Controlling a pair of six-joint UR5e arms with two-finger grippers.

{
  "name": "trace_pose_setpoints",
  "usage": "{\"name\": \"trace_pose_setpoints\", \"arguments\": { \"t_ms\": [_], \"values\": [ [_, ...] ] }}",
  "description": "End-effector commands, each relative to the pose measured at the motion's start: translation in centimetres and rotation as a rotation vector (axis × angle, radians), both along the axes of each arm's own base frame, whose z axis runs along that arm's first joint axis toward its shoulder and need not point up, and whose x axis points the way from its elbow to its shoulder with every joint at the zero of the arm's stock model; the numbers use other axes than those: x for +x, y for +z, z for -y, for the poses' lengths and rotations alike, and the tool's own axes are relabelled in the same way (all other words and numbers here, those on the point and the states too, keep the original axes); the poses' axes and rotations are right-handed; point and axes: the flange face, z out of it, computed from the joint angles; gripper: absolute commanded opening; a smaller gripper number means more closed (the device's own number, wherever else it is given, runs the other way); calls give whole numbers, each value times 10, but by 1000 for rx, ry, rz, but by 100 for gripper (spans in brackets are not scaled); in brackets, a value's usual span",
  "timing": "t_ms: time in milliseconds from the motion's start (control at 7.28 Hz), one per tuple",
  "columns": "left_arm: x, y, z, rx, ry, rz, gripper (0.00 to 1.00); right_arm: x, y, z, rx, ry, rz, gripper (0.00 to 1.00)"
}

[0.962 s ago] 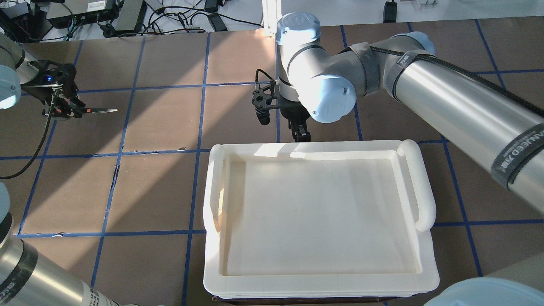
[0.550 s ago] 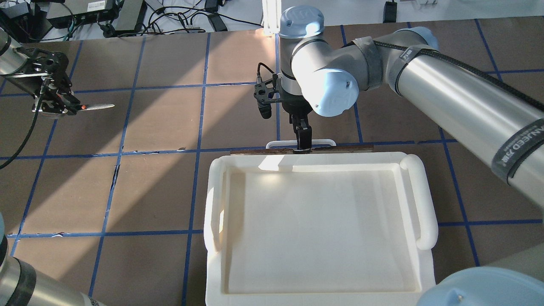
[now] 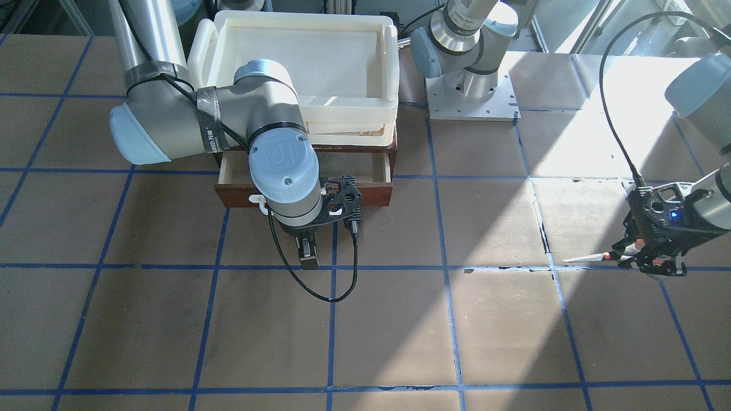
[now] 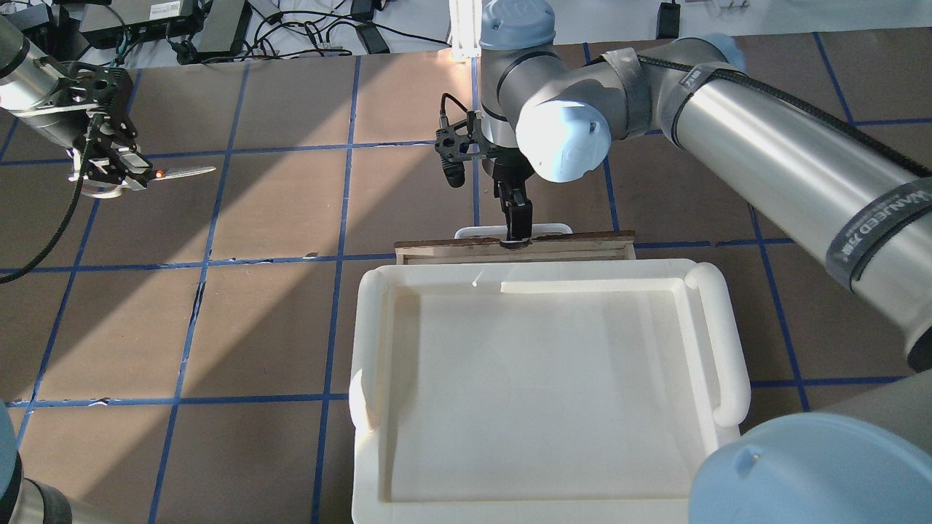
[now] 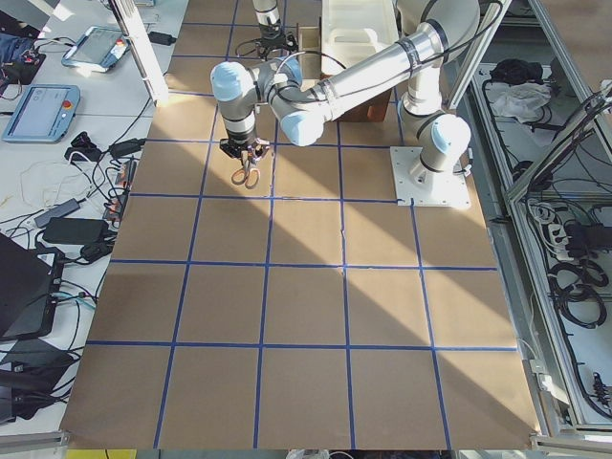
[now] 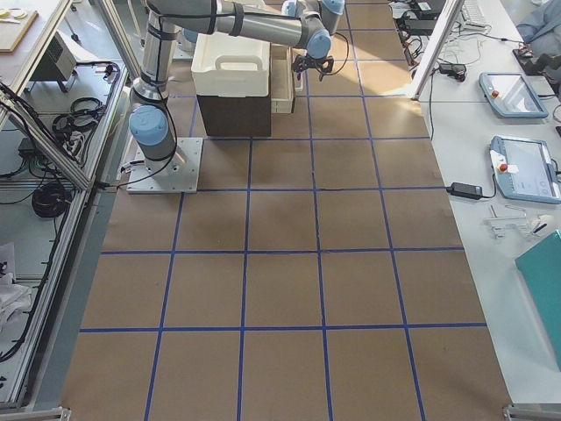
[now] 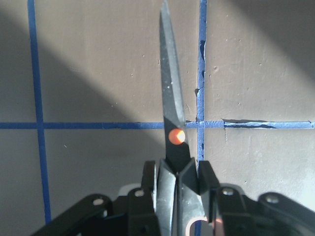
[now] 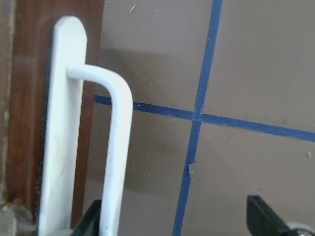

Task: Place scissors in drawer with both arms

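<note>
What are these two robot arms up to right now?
The right gripper is at the white handle of the wooden drawer, which stands partly open under a cream tray. The left gripper holds the scissors well off to the side; they are not yet in the drawer.

The small dark-bladed scissors (image 4: 177,172) (shut, orange pivot dot) hang level in the air. The reddish-brown wooden drawer (image 3: 374,193) sits partly open.

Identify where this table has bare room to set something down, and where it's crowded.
Bare: the wide table stretch between the drawer and the scissors in the left gripper. Crowded: the drawer front, with the right gripper at its handle.
</note>
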Motion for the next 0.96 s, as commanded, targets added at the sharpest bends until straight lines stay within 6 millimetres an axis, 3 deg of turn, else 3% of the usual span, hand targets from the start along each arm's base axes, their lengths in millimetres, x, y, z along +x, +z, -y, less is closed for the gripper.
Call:
{"name": "trace_pose_setpoints", "arguments": {
  "t_ms": [0, 275, 550, 824],
  "values": [
    [-20, 5, -1, 7, -16, -5, 0, -2, -1, 12, -4, -5, 3, 100],
    [-35, 9, -1, 6, -35, -5, 0, -8, 2, 23, -18, -4, 10, 100],
    [-38, 9, -2, 14, -41, 0, 0, -13, 5, 40, -33, -10, 20, 100],
    [-43, 7, -5, 41, -26, -7, 0, -13, 3, 44, -29, -16, 44, 100]
  ]
}}
